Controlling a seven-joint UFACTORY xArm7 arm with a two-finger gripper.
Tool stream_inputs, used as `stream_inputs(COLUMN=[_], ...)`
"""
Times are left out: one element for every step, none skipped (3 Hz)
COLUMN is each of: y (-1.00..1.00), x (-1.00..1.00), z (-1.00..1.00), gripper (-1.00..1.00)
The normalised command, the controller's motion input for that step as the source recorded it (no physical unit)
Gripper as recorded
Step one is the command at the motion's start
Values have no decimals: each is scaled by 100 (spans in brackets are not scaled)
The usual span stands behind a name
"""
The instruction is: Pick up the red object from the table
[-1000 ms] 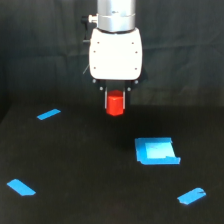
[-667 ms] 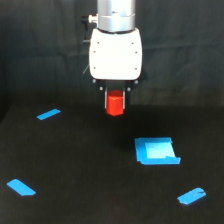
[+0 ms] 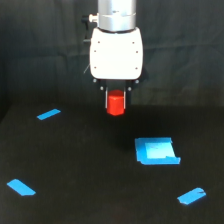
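- White gripper (image 3: 115,95), upper centre, clamps small red-orange stubby block (image 3: 115,103), clear of the table.
- Matte black table (image 3: 75,165): blue square patch (image 3: 156,150) lower right.

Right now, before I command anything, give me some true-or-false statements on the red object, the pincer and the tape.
1. The red object sits directly under the white pincer body. True.
2. The red object rests on the blue square patch. False: the patch lies apart, lower and toward the exterior view's right.
3. Three narrow blue tape strips lie on the table. True.
4. The pincer is tilted sideways. False: it points straight down.
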Motion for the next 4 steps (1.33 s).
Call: stream_inputs(y=[0, -7, 3, -3], x=[3, 0, 5, 5], z=[1, 6, 4, 9], gripper=[-89, -100, -88, -93])
